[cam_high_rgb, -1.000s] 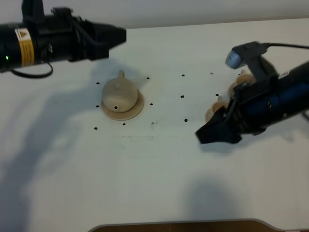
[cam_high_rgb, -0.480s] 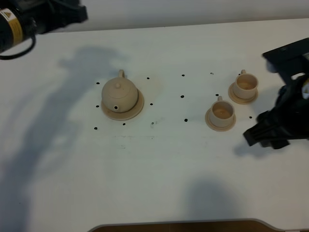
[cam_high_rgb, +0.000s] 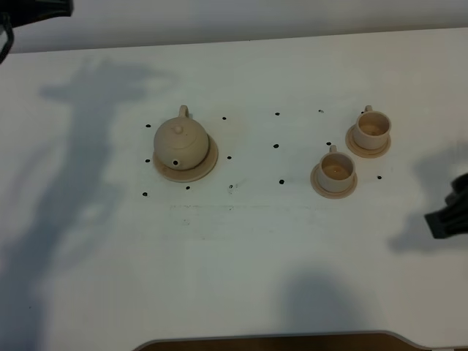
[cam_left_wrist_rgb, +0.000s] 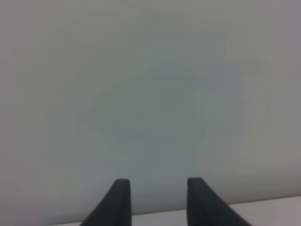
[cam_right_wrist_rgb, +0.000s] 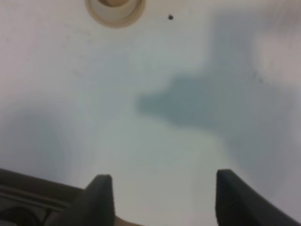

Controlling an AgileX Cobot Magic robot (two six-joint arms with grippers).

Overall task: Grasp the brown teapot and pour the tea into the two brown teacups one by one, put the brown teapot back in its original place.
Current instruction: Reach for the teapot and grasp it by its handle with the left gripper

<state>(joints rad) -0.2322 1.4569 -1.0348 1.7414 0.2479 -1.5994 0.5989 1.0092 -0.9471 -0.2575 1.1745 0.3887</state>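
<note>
The brown teapot point(cam_high_rgb: 180, 144) stands upright with its lid on, on its wide round saucer, the original place point(cam_high_rgb: 204, 168), left of the table's middle. The two brown teacups, one nearer point(cam_high_rgb: 336, 170) and one farther point(cam_high_rgb: 372, 127), each sit on a small saucer at the right. My left gripper point(cam_left_wrist_rgb: 157, 190) is open and empty and faces a blank wall; in the high view only its arm point(cam_high_rgb: 33, 7) shows, in the far-left corner. My right gripper point(cam_right_wrist_rgb: 164, 188) is open and empty above bare table; its dark tip point(cam_high_rgb: 444, 221) shows at the right edge, nearer than the cups.
The white table point(cam_high_rgb: 241, 248) carries small black dots around the teapot and the cups. A cup on its saucer point(cam_right_wrist_rgb: 114, 7) shows at the rim of the right wrist view. The table's front edge point(cam_high_rgb: 270, 340) runs along the near side.
Both arms have drawn back from the middle: the left one to the far-left corner, the right one to the right edge. The teacups, half hidden before, now show fully.
</note>
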